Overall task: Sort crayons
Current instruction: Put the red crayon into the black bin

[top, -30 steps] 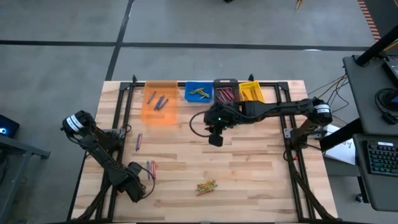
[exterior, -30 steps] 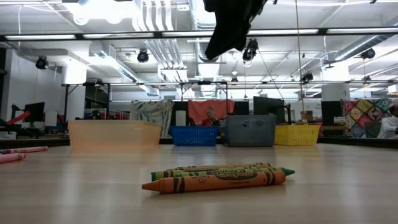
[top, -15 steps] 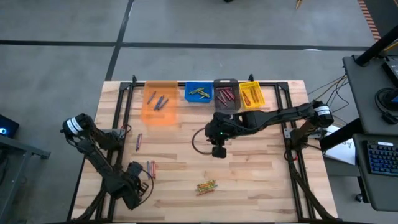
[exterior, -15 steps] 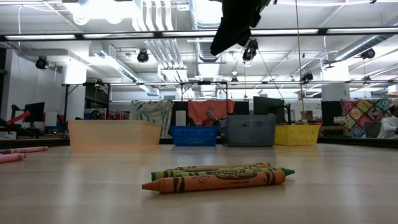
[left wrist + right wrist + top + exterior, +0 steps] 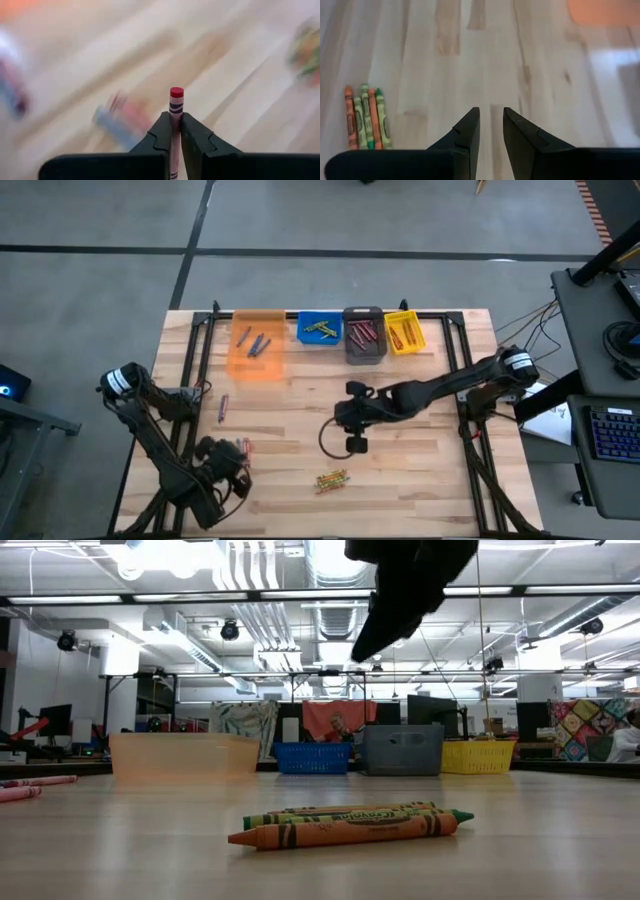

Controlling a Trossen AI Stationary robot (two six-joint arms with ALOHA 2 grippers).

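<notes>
My left gripper is near the table's front left, shut on a red crayon. Next to it a small heap of red and blue crayons lies flat on the wood. My right gripper hangs over the middle of the table, slightly open with nothing between its fingers. It shows dark at the top of the low view. A bunch of orange and green crayons lies flat on the table toward the front edge from it. My left gripper pinches the red crayon's shaft between its two fingers. The crayon lies along the fingers, and its flat end sticks out past the fingertips. It is off the wood, pointing slantwise down at the table.
Four bins stand in a row along the far edge: orange, blue, grey and yellow, each with crayons inside. Two crayons lie left of centre. Two pink crayons show at the low view's left.
My right gripper has moved toward the table's near edge and down, closer to the orange and green bunch. My left hand has turned about and risen beside the red and blue heap. The crayons on the table have kept still.
</notes>
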